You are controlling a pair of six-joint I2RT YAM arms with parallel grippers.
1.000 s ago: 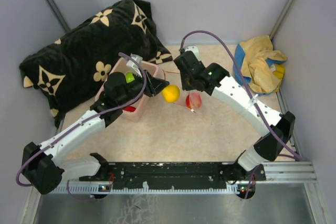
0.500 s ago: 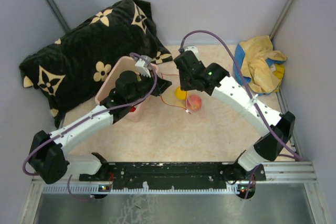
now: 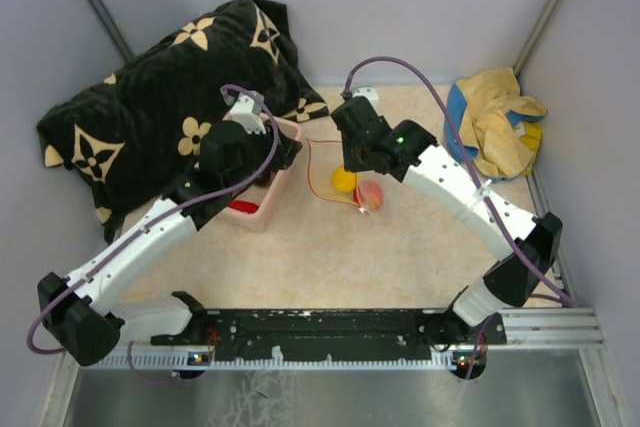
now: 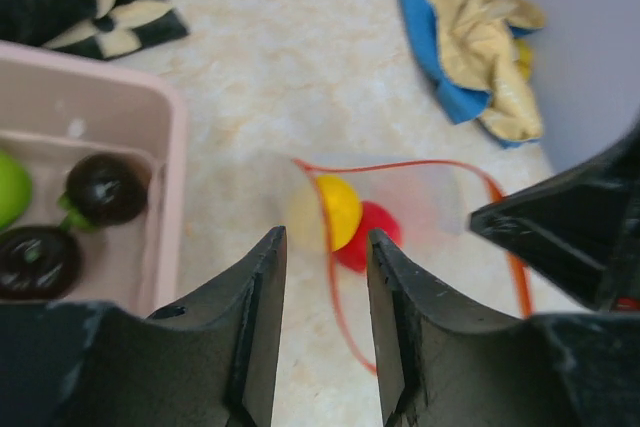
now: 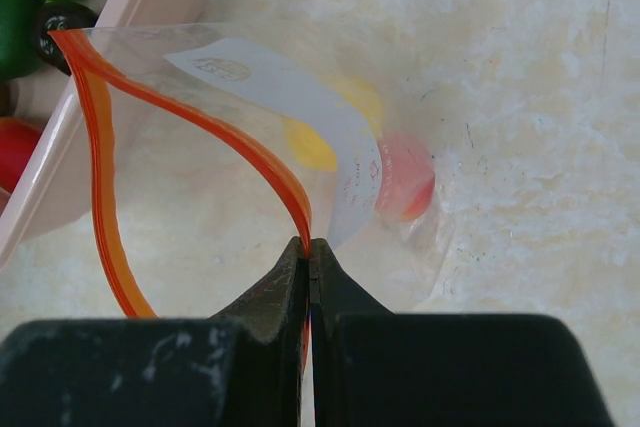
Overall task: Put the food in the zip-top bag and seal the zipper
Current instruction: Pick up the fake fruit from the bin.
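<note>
Zip-top bag (image 5: 340, 147) is gaping beyond the right gripper (image 5: 309, 252), which is pinching its zipper (image 5: 200, 125); left gripper (image 4: 322, 332) is hovering beside it, jaws parted, holding nothing.

Grey walls (image 3: 420, 7), beige marbled tabletop (image 3: 330, 257), black floral cushion (image 3: 150, 97)
</note>
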